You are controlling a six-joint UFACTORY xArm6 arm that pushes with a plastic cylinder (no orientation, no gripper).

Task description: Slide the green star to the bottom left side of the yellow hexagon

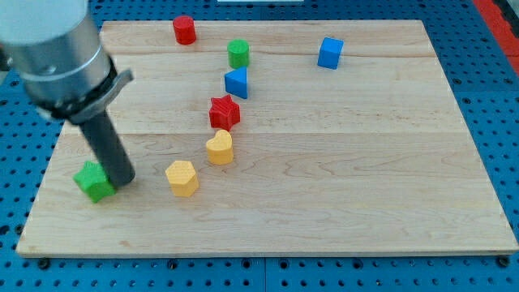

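The green star point(93, 182) lies near the board's left edge, low in the view. The yellow hexagon point(182, 178) sits to its right, about level with it. My tip point(122, 182) is at the end of the dark rod, touching the green star's right side, between the star and the hexagon. A gap separates the tip from the hexagon.
A yellow heart-like block point(219, 148) lies up and right of the hexagon. Above it are a red star point(225, 112), a blue triangular block point(236, 82), a green cylinder point(238, 53), a red cylinder point(185, 29) and a blue cube point(329, 53). The wooden board point(365, 178) rests on a blue pegboard.
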